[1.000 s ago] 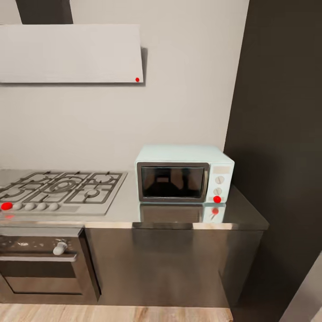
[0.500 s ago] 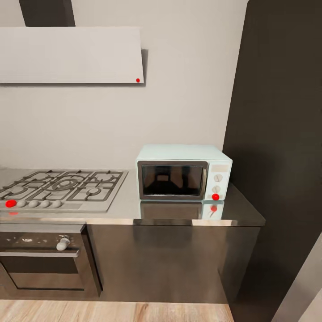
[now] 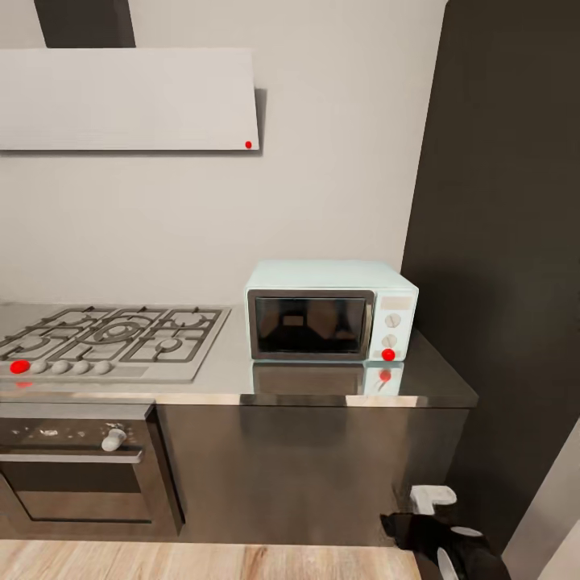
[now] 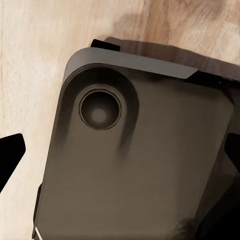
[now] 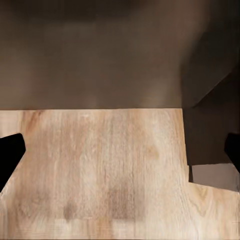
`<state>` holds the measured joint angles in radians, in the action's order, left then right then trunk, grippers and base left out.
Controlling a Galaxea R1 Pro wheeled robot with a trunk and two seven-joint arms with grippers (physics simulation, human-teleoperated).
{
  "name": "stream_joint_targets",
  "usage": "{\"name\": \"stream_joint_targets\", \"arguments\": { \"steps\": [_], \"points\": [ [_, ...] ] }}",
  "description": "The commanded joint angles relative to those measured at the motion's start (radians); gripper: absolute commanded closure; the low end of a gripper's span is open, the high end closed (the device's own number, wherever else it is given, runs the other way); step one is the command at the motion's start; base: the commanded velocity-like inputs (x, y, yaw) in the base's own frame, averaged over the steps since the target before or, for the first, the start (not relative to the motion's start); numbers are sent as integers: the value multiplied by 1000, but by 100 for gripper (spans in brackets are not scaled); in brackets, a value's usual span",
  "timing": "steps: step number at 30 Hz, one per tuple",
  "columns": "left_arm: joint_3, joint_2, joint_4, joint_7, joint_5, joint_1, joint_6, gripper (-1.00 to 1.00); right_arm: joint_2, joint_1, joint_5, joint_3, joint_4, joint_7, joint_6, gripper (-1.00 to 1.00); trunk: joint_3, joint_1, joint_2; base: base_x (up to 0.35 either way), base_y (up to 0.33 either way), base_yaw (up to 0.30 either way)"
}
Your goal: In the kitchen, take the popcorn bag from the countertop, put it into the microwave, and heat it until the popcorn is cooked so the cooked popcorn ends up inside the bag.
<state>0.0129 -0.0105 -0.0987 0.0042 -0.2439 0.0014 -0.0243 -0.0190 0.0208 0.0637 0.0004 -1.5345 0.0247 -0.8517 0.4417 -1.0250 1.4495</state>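
The long glossy grey steel bench [image 3: 322, 387] carries an inset gas hob [image 3: 113, 338] toward its left end. The small boxy mint-blue microwave [image 3: 330, 310] stands near the right end at the rear edge, door closed. No popcorn bag is seen on this stretch of bench. Since half a second ago the camera has held steady, and the right arm's claw [image 3: 441, 538] has risen below the bench's right front corner. Both claws stand released, fingertips spread at each wrist view's margins. Judgement: reaching to open the microwave door comes next.
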Motion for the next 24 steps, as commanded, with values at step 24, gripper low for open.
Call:
{"name": "stream_joint_targets", "arguments": {
  "steps": [24],
  "points": [
    [1, -2, -1, 0, -3, 0, -2, -100, 6, 779, 17, -65, 28, 6, -195, -100, 1, 0, 1, 0, 0, 0]
  ]
}}
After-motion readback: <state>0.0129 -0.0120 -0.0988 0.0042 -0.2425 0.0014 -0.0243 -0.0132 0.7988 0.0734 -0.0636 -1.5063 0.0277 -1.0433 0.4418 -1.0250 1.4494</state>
